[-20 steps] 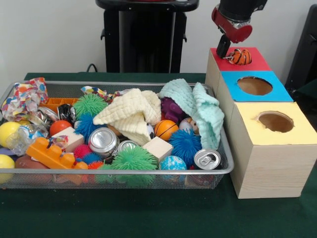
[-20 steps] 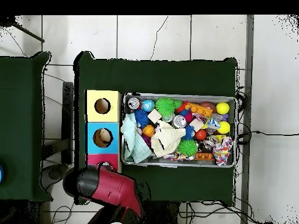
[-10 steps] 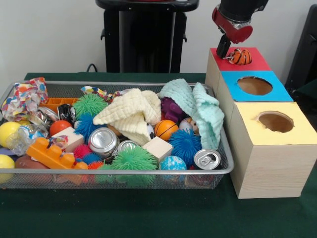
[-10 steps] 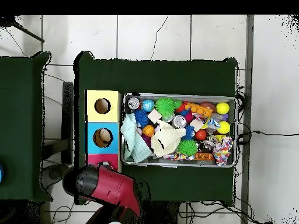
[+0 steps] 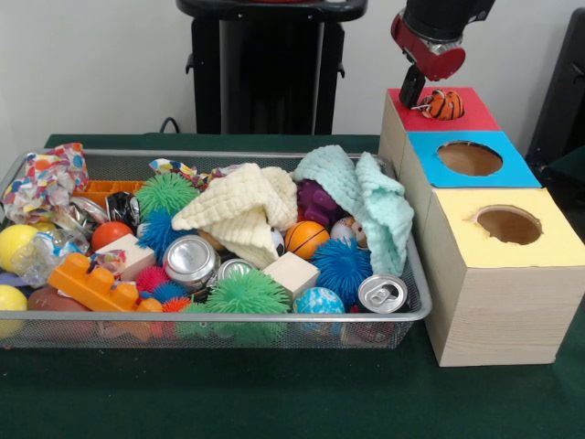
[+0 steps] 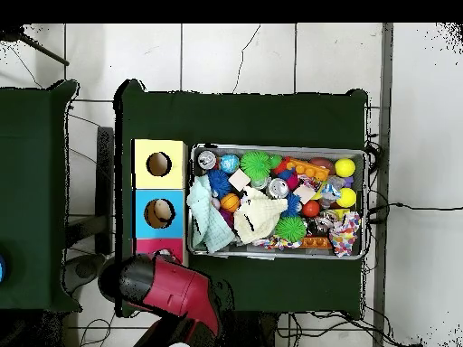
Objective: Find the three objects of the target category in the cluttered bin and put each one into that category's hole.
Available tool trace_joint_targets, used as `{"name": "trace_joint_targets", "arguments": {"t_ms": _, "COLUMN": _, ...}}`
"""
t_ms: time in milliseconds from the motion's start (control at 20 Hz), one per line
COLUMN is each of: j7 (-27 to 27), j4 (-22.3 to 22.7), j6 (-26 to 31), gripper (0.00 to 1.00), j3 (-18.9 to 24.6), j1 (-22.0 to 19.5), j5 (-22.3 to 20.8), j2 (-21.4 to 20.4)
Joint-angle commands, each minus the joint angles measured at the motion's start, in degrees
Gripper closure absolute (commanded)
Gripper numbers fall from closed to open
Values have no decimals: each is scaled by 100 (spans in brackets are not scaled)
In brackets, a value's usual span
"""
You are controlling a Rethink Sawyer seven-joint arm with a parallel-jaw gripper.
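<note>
An orange toy with black stripes (image 5: 443, 104) rests on top of the red box (image 5: 477, 115), at its hole. My gripper (image 5: 416, 91) hangs just left of and above that toy, under the red wrist. In the overhead view the red arm (image 6: 170, 291) covers most of the red box (image 6: 145, 245) and hides the gripper. The wire bin (image 5: 228, 317) holds balls: an orange basketball-patterned one (image 5: 306, 239), a blue globe-patterned one (image 5: 319, 301), and yellow ones (image 5: 15, 245) at the left end.
A blue box (image 5: 430, 151) and a yellow box (image 5: 548, 242), each with a round hole, stand in a row with the red one beside the bin. Cream (image 5: 242, 210) and mint (image 5: 366, 197) cloths, cans (image 5: 191, 261), spiky balls (image 5: 247, 293), wooden blocks (image 5: 292, 273) crowd the bin.
</note>
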Motion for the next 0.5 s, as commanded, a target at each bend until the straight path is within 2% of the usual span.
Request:
{"name": "trace_joint_targets", "arguments": {"t_ms": 50, "j7": 1542, "j4": -399, "j6": 59, "gripper": 100, "j3": 306, "j1": -193, "j5": 483, "j2": 317}}
{"name": "trace_joint_targets", "arguments": {"t_ms": 250, "j7": 1797, "j4": -631, "j6": 364, "gripper": 100, "j3": 106, "j1": -13, "j5": 448, "j2": 376}}
{"name": "trace_joint_targets", "arguments": {"t_ms": 500, "j7": 1806, "j4": -734, "j6": 525, "gripper": 100, "j3": 58, "j1": 51, "j5": 440, "j2": 384}}
